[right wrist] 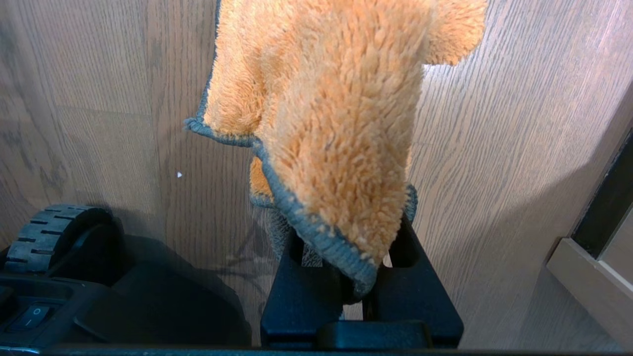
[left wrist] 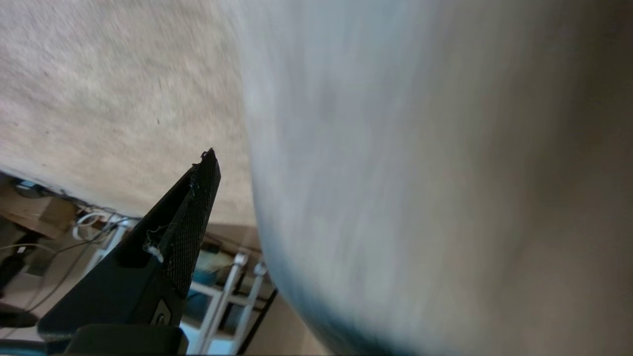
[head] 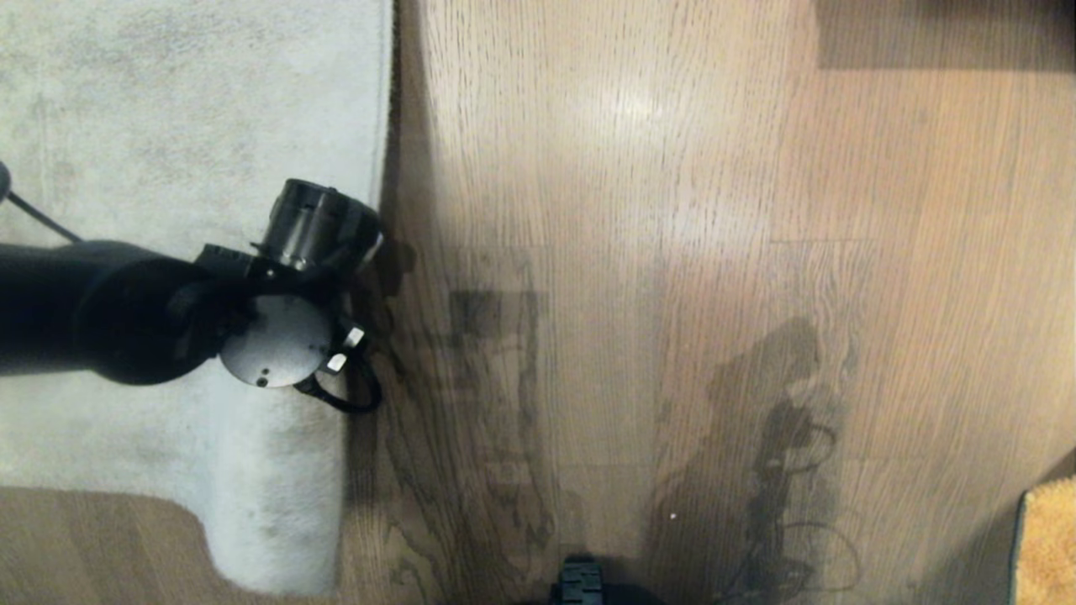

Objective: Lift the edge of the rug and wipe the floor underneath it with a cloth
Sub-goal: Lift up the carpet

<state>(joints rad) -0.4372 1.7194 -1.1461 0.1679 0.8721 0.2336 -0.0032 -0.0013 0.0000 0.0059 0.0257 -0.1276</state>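
The rug edge (head: 382, 109), short grey pile, is seen curled up in a fold above the brown wood-grain floor (head: 672, 210), ending in a rounded corner. The left gripper (left wrist: 237, 198) is positioned at this border, its fingers spread wide; one black cross-hatched finger (left wrist: 190, 232) is visible. The fluffy orange cloth (right wrist: 336, 123), trimmed in dark grey, is clamped in the right gripper (right wrist: 358, 277) above the planks.

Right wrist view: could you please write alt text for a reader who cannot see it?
The right claw is shut on a fluffy orange cloth with dark trim, which hangs from it above the brown wood-grain floor. A black ridged wheel of the robot's base shows at one corner.
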